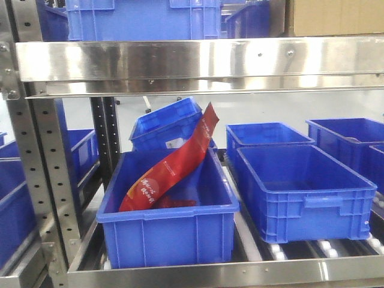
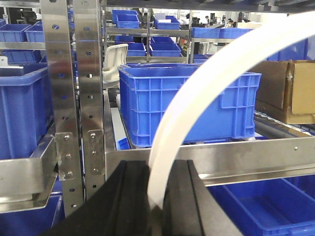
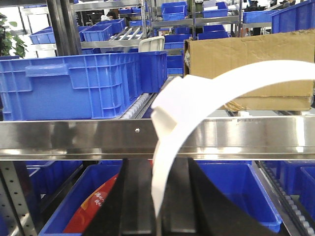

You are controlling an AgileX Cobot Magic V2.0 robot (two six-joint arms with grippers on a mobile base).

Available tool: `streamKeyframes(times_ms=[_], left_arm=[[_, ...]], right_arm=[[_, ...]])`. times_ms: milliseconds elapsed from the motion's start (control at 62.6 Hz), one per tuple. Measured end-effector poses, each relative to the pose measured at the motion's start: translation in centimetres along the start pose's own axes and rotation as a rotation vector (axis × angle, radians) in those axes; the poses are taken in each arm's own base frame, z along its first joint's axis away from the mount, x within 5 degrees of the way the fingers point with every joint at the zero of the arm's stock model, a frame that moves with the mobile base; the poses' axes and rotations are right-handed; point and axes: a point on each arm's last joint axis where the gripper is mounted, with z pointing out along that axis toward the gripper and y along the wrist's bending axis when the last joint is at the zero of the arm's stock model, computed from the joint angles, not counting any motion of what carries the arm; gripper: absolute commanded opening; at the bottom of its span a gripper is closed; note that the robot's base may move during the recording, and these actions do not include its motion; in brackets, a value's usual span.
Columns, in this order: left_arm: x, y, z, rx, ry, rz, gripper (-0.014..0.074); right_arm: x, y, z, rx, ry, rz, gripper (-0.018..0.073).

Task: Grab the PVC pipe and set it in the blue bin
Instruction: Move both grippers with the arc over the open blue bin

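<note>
Between my two claws the pipe point(image 2: 206, 81) arches, white and bent. My left claw point(image 2: 158, 187) is clamped on one end. My right claw point(image 3: 158, 191) grips what seems to be the other end, though no view shows both. Both wrists sit level, facing the rack. A steel rail point(image 3: 74, 137) crosses just ahead, a box point(image 3: 236, 49) behind it. Below, the bin point(image 1: 168, 237) holds a red pouch point(image 1: 171, 165), its rim well under the shelf edge.

Shelf rail point(image 1: 198, 60) spans ahead; red pouch point(image 1: 171, 168) crowds left bin point(image 1: 168, 240).
</note>
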Motion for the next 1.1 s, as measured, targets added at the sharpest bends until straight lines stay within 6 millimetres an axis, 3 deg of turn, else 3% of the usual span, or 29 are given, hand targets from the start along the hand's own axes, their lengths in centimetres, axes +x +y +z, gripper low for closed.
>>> streamKeyframes(times_ms=[1102], left_arm=[[0.00, 0.00, 0.00, 0.000, 0.000, 0.000, -0.0111]], right_arm=[[0.00, 0.00, 0.00, 0.000, 0.000, 0.000, -0.0160]])
